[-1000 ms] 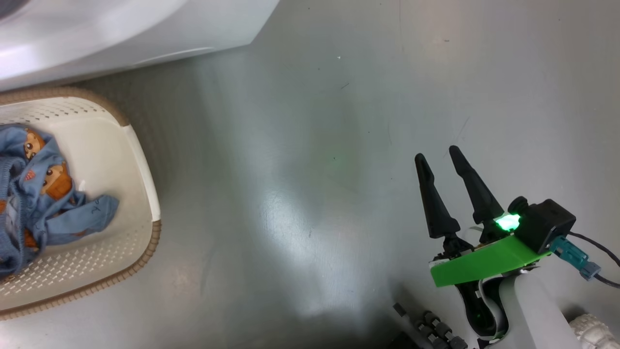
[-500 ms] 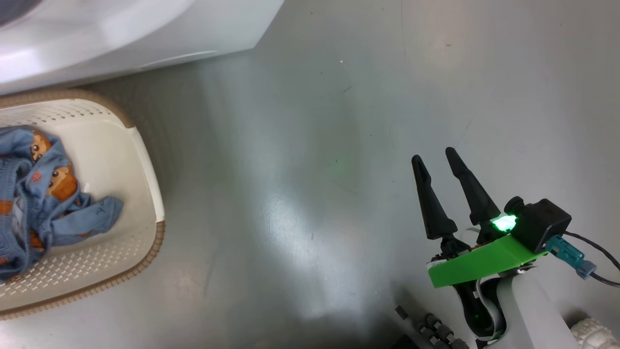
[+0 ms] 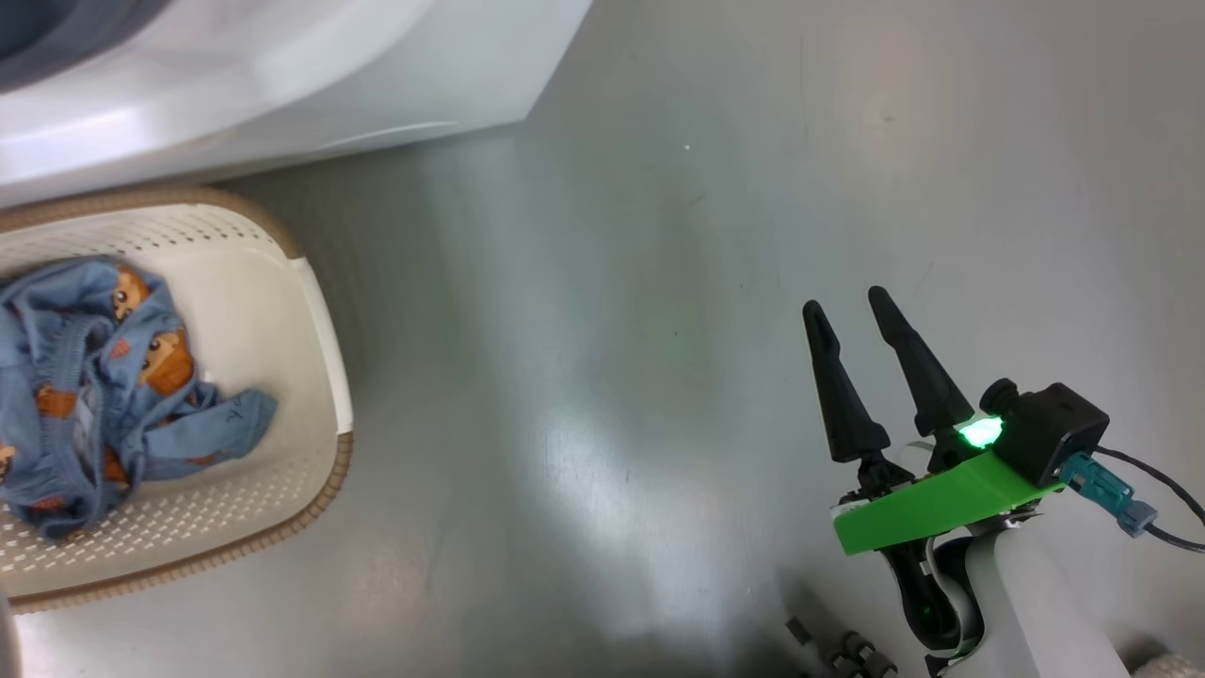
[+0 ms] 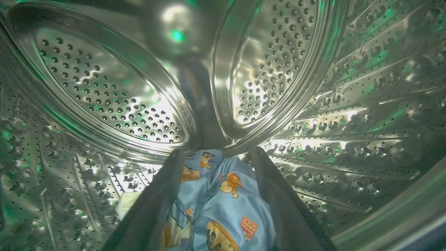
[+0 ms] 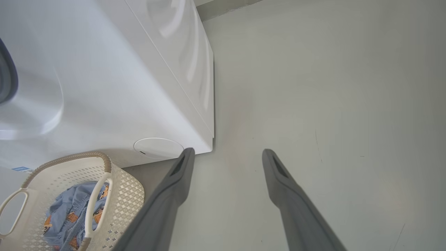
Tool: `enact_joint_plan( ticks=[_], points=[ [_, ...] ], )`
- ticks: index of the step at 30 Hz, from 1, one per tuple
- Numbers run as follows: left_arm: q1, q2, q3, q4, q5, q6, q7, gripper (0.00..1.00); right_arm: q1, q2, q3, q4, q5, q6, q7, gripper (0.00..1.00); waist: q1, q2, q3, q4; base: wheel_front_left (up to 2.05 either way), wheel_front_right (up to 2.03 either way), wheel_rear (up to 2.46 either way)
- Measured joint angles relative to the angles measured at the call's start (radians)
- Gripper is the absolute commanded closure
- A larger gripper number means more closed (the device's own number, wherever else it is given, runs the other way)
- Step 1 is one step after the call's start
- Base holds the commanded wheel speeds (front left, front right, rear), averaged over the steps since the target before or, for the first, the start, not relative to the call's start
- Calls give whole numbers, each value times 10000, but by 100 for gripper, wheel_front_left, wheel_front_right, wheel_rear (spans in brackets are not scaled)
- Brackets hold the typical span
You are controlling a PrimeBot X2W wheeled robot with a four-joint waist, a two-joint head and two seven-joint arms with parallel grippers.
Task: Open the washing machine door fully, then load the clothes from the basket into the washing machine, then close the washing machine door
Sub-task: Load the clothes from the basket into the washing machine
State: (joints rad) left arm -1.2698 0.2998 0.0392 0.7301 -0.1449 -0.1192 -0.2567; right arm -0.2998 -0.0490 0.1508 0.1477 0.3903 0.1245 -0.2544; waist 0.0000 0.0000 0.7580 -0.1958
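Observation:
My left gripper [image 4: 216, 151] is deep inside the steel perforated drum [image 4: 104, 97] of the washing machine [image 3: 282, 75]. Its fingers stand apart, open, and a light blue bear-print garment [image 4: 223, 202] bulges between them on the drum floor. More of the clothes [image 3: 104, 377] lie in the cream basket [image 3: 325, 320] on the floor in front of the washer. My right gripper [image 3: 844, 299] hangs open over bare floor far right of the basket, nothing between its fingers [image 5: 227, 152]. The washing machine door is out of view.
The washer's white front corner [image 5: 205, 139] with a round service cover [image 5: 158, 148] stands just left of my right gripper's fingers. Glossy grey floor [image 3: 612, 330] stretches between basket and right arm. Parts of my base [image 3: 847, 650] show at the bottom edge.
The head camera has shifted, so washer and basket sit further right and lower in the picture. The right gripper keeps its place and stays open.

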Motion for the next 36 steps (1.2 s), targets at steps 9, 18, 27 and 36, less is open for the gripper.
enact_joint_plan(
  ticks=[9,18,27,36],
  points=[
    [686,-523,71,63,-230,-2,0,0,-67,-8,-123,211,-19,0,0,0,0,0,-585,312,0,0,0],
    [1774,-792,102,-322,-533,-44,0,0,-35,-21,-326,372,-109,0,0,0,0,0,-1275,780,0,0,0],
    [3370,-1072,-4,-1795,-422,-44,0,0,383,-25,-470,639,-163,0,0,0,0,0,-2119,1137,0,0,0],
    [4748,-1103,40,-2798,-353,-54,0,0,818,-25,-608,777,-259,0,0,0,0,0,-2985,1409,0,0,0]
  ],
)
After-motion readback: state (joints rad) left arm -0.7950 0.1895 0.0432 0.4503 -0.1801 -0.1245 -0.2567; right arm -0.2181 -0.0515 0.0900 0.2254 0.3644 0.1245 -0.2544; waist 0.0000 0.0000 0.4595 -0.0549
